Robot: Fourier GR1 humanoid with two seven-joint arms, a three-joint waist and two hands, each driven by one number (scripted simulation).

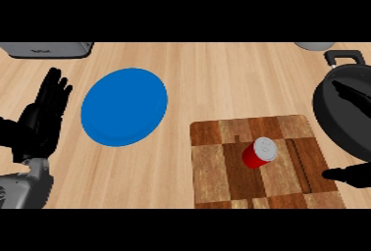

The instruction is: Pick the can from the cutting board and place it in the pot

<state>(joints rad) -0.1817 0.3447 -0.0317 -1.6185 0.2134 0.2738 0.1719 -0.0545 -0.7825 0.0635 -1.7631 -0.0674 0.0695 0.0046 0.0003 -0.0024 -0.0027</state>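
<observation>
Head view: one red can point(258, 153) stands on the one wooden cutting board point(217, 166), tipped slightly, its silver top facing up toward 1 o'clock. It sits near the board's middle, at about 4 o'clock from the centre of the view, and nothing touches it. One black pot point(334, 115) lies at 3 o'clock, cut off by the right edge. Its inside is too dark to make out. One blue plate point(124, 107) rests on the wooden counter point(232, 73) at 9 o'clock, well apart from the board.

Two hands show. The left hand point(36, 127) rests at 8 o'clock by the left edge, fingers straight and up, holding nothing. Of the right hand point(351, 175) two black parts show, fingers over the pot at 3 o'clock and the thumb at 4 o'clock, just beside the board's right edge, and I cannot tell whether it is open or closed.

Two grey things are cut off at the top: a boxy one point(47, 49) at 11 o'clock and a rounded one point(315, 45) at 1 o'clock.
</observation>
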